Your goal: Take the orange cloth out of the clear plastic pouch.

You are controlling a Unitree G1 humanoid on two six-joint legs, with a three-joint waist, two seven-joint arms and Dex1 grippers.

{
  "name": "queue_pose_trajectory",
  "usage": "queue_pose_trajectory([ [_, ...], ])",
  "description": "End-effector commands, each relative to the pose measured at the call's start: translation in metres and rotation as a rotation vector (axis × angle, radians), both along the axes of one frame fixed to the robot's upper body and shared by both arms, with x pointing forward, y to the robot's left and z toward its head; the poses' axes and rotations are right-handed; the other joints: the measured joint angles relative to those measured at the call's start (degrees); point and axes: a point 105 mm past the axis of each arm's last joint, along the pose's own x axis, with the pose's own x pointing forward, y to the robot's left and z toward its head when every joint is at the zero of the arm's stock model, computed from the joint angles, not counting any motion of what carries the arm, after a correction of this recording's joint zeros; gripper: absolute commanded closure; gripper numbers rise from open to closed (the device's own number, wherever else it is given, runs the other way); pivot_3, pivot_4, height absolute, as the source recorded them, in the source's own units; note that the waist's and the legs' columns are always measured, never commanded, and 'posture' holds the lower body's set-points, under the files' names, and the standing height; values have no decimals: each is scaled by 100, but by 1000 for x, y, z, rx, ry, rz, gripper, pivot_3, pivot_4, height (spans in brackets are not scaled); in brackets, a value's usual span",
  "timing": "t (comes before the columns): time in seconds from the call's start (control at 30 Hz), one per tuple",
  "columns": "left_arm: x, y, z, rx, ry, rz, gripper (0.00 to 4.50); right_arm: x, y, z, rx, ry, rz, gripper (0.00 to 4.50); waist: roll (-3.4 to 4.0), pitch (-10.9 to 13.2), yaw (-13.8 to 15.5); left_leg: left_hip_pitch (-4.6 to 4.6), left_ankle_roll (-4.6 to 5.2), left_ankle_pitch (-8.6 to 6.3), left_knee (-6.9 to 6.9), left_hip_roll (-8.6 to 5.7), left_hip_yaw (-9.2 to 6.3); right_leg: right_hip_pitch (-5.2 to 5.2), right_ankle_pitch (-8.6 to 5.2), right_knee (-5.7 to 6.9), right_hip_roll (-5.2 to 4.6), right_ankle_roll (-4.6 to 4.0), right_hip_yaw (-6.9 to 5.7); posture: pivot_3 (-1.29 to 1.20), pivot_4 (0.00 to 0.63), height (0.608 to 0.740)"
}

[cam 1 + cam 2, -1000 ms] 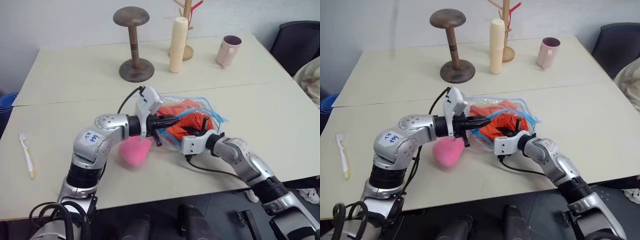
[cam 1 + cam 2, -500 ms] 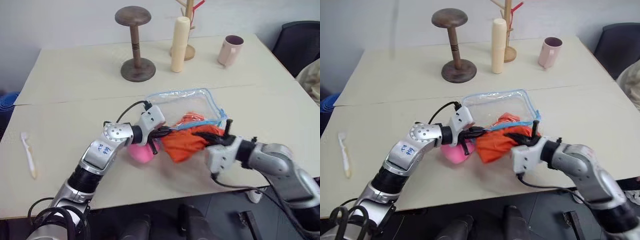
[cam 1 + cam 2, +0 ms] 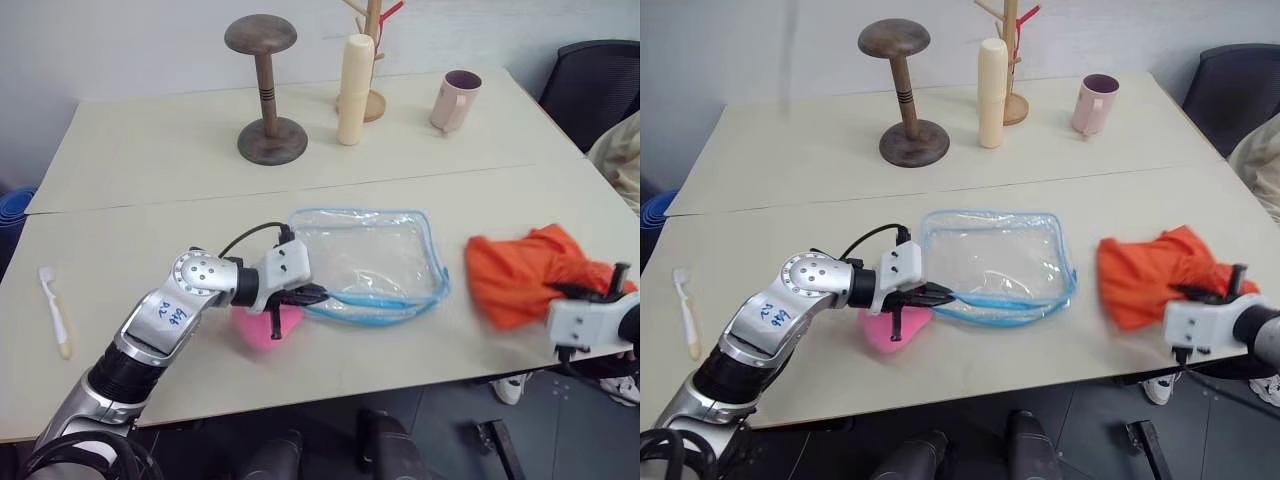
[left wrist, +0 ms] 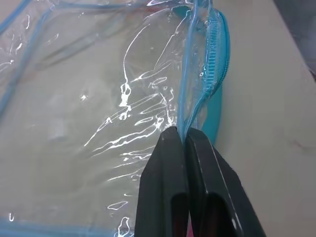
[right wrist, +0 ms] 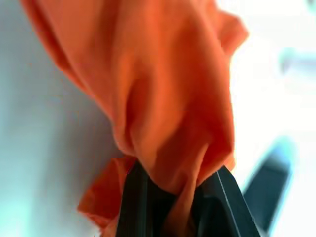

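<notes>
Pale worktop [image 3: 150,150], 2 slabs butted together. Far left: toothbrush [image 3: 55,305] near the edge. Back row: wooden stand [image 3: 265,90], cream cylinder [image 3: 355,90], pink mug [image 3: 455,100].

Left gripper [image 4: 183,140]: jaws together, pinching the blue zipper edge of the clear pouch [image 3: 370,255]. Pouch lies flat and empty on the worktop, pink pom-pom [image 3: 265,325] tucked under the gripper.

Right gripper [image 5: 173,190]: jaws clamped on a fold of the orange cloth [image 3: 525,275], held well apart from the pouch near the worktop's right edge. Cloth looks fully out, so the task is basically done.

Risks: grip is only on 1 bunched fold, so it could slip, and a drop that close to the edge may go to the floor.
</notes>
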Motion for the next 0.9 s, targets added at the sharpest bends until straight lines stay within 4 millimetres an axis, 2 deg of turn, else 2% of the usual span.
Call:
queue_pose_trajectory([
  [0.03,3,-6,5,24,-62,-20,4500,20,-3,-12,90,-38,-80,4495,0,0,-19,0,-1,0,0,2,-3,2,0,-1,0,-1,1,0,150,740],
  [0.17,15,-18,3,10,-83,17,4500,34,-10,-28,145,-26,-167,4495,4,-2,-10,-8,1,1,8,-3,-4,0,0,3,-6,-1,0,0,150,740],
  [0.2,17,-21,4,-3,-84,31,4500,36,-10,-29,189,-27,-188,3779,4,-2,-17,-8,2,2,10,-5,-3,-1,1,4,-7,0,-1,0,150,740],
  [0.23,19,-23,5,-18,-81,42,4500,37,-9,-30,218,-24,-197,3550,4,-2,-23,-7,2,2,12,-6,-1,0,1,4,-7,0,-2,0,150,740],
  [0.27,20,-26,7,-36,-70,48,4022,37,-7,-32,242,-15,-199,3186,4,-2,-23,-8,2,2,15,-6,-1,0,1,3,-7,1,-3,0,150,740],
  [0.37,17,-26,17,-105,-30,56,3214,30,-1,-29,309,12,-179,2178,4,-2,-23,-8,2,2,18,-3,-3,0,1,5,-6,1,-2,0,150,740],
  [0.5,6,-13,34,-214,58,64,2105,7,-2,-11,534,72,-218,939,4,-3,-12,-11,-1,0,15,2,-22,0,1,6,-5,1,-5,0,150,740],
  [0.6,-4,7,53,-295,114,61,1201,-14,-5,15,787,115,-267,9,5,-3,-10,-15,-1,0,16,1,-23,-1,1,4,-6,0,-5,0,150,740],
  [0.67,-10,26,63,-315,143,57,693,-34,-4,25,916,197,-284,0,10,-1,1,-19,-1,0,19,0,-24,-1,1,2,-7,1,-4,0,150,740],
  [0.8,-7,85,73,-226,105,142,693,-78,-27,35,1084,313,-391,0,14,1,-3,-16,-4,-2,3,4,-31,-2,-1,-3,-5,-4,-8,0,150,740],
  [0.9,7,133,77,-157,74,267,693,-94,-56,37,1146,260,-504,0,14,1,0,-2,-3,-3,-15,2,-29,12,-3,-18,-5,-8,-7,0,150,740],
])
